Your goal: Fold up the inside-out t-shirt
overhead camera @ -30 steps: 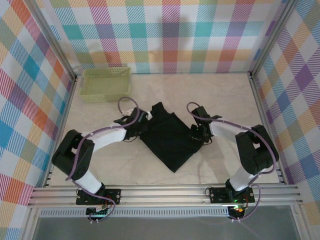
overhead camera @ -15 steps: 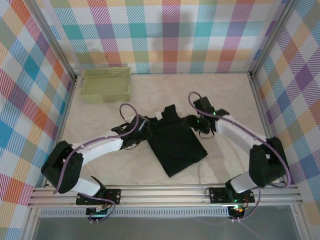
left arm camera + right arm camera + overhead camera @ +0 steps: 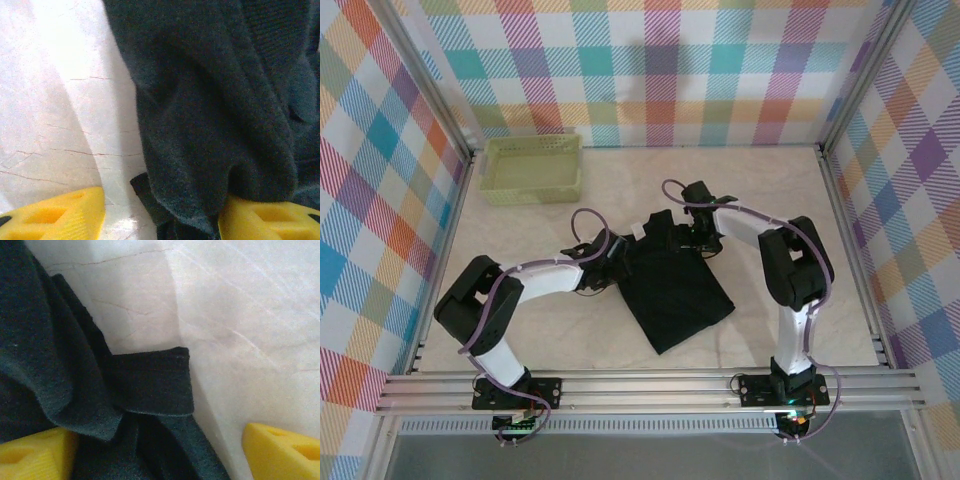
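The inside-out t-shirt (image 3: 672,288) lies bunched in a folded black heap mid-table, its small white tag (image 3: 638,232) at the far edge. My left gripper (image 3: 611,266) sits at the shirt's left edge. In the left wrist view my left gripper (image 3: 162,220) is open: black cloth (image 3: 210,110) lies between the yellow fingertips (image 3: 55,215) and drapes over the right one. My right gripper (image 3: 692,238) is at the shirt's far right corner. In the right wrist view my right gripper (image 3: 160,455) is open wide over a folded hem (image 3: 150,382), with bare table beside its right fingertip (image 3: 285,450).
A pale green lattice basket (image 3: 532,168) stands at the far left corner. Checked walls and metal frame posts close in the table (image 3: 770,190) on three sides. Bare marbled tabletop lies right of and behind the shirt.
My right gripper swung left to the shirt's far edge and opened. The shirt shifted slightly toward the bases, its heap changing shape a little. The left gripper followed its left edge.
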### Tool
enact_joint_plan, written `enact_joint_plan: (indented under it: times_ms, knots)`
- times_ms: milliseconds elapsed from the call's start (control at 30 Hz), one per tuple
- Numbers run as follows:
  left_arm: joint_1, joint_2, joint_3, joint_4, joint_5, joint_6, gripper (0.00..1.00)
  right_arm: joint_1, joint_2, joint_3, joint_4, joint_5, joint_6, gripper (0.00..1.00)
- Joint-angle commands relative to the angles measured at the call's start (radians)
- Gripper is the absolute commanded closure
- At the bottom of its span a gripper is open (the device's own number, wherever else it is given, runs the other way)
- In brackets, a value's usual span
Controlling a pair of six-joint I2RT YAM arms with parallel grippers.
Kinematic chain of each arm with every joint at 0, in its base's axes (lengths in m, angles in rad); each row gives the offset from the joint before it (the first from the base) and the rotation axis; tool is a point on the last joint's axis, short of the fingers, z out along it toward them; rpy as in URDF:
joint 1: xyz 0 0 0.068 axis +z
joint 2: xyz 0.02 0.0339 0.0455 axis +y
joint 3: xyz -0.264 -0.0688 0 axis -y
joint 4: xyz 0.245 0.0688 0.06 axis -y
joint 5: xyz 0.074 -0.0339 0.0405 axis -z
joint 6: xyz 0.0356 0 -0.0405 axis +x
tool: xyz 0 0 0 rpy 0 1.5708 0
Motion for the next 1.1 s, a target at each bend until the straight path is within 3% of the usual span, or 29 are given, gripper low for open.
enact_joint_plan:
  times_ms: [0, 100, 400, 533, 700, 867, 1067]
  knots:
    - [0.011, 0.095, 0.018, 0.161, 0.112, -0.01, 0.46, -0.001, 0.042, 0.036, -0.033, -0.089, -0.009, 0.28]
    - [0.016, 0.134, 0.04, 0.187, 0.151, -0.002, 0.55, 0.0, 0.061, 0.043, -0.029, -0.122, 0.009, 0.48]
    - [0.017, 0.152, 0.072, 0.23, 0.191, 0.025, 0.76, 0.003, 0.009, -0.02, 0.014, -0.15, 0.02, 0.76]
    - [0.017, 0.122, 0.056, 0.25, 0.2, 0.029, 0.87, 0.002, -0.057, -0.079, 0.056, -0.181, 0.025, 0.98]
    - [0.027, 0.049, 0.025, 0.245, 0.188, 0.039, 0.96, -0.044, -0.172, -0.173, 0.124, -0.196, 0.061, 1.0]
    - [0.072, -0.034, 0.016, 0.197, 0.182, 0.069, 1.0, -0.158, -0.282, -0.238, 0.212, -0.318, 0.103, 1.0]
    - [0.133, -0.058, 0.147, 0.129, 0.214, 0.107, 1.0, -0.232, -0.286, -0.133, 0.227, -0.454, 0.141, 1.0]
